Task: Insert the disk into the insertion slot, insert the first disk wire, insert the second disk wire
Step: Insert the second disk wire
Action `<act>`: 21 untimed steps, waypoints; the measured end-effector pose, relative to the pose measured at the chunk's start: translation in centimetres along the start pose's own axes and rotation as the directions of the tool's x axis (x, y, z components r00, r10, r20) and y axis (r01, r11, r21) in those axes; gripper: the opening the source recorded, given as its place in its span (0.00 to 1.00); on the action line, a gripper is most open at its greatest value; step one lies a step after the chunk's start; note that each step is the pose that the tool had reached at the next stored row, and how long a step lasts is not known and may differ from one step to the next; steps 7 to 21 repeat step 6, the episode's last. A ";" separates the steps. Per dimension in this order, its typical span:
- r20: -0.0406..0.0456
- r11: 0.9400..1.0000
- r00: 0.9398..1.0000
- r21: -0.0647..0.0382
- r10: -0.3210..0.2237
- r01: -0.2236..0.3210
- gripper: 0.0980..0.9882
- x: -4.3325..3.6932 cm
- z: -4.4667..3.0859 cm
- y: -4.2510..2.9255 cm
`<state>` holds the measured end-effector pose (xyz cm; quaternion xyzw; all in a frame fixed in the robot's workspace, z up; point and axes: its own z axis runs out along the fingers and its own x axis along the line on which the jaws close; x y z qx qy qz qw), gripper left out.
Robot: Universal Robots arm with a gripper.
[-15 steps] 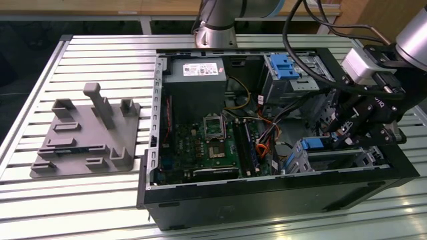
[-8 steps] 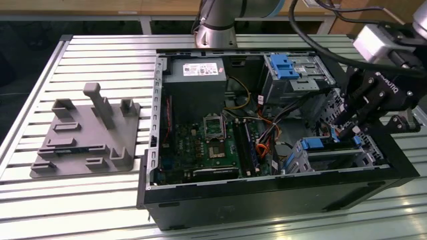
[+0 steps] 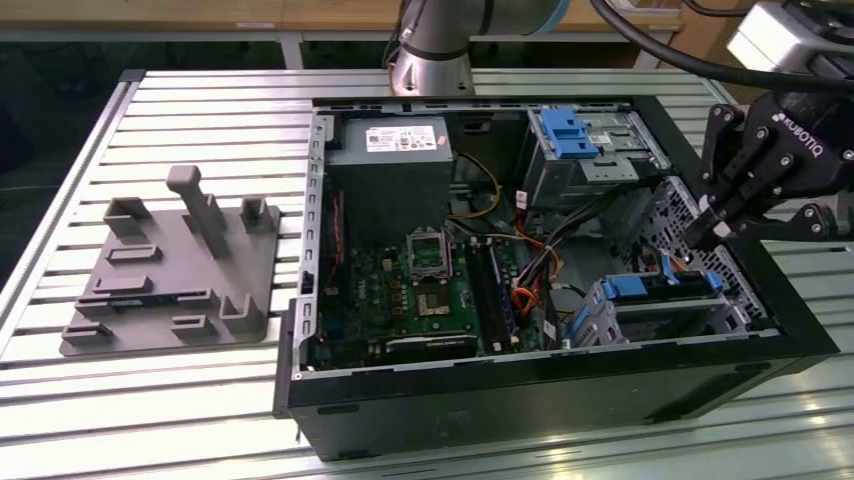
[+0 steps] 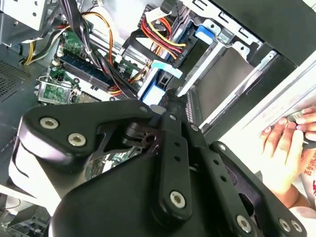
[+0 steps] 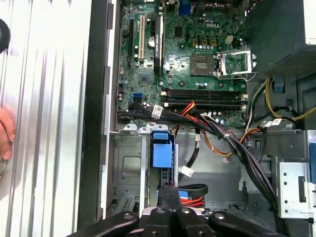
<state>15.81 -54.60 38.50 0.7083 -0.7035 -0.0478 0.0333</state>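
The disk [image 3: 663,290], silver in a bright blue carrier, lies inside the insertion slot [image 3: 595,318], a perforated silver cage at the case's near corner on the exterior view's right. In the first wrist view the carrier's blue tab [image 5: 162,152] shows in the cage [image 5: 129,165]. My gripper [image 3: 707,235] hangs just above and beyond the cage, angled down toward it. Its black fingers [image 5: 178,217] are pressed together, with a small dark piece at the tips that I cannot identify. Red and orange flat wires [image 5: 191,196] lie right beside the tips. In the second wrist view the gripper [image 4: 163,106] sits over the blue carrier [image 4: 149,90].
The open computer case [image 3: 534,375] holds a motherboard [image 3: 427,290], a power supply [image 3: 394,140], a taller grey bay with a blue latch [image 3: 574,135] and a loose wire bundle [image 3: 534,265]. A grey fixture plate [image 3: 174,270] lies on the slatted table. A person's hand [image 4: 286,148] rests outside the case.
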 end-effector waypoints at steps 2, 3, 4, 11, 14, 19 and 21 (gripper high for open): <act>0.000 1.000 1.000 0.000 0.000 0.000 0.00 0.00 -0.02 0.01; 0.000 1.000 1.000 0.000 0.000 0.000 0.00 0.00 -0.02 0.02; 0.000 1.000 1.000 0.000 0.000 0.000 0.00 0.00 -0.02 0.02; 0.000 1.000 1.000 0.000 0.000 0.000 0.00 0.00 -0.02 0.02; 0.000 1.000 1.000 0.000 0.000 0.000 0.00 0.00 -0.02 0.02; 0.000 1.000 1.000 0.000 0.000 0.000 0.00 0.00 -0.02 0.02; 0.000 1.000 1.000 0.000 0.000 0.000 0.00 0.00 -0.02 0.02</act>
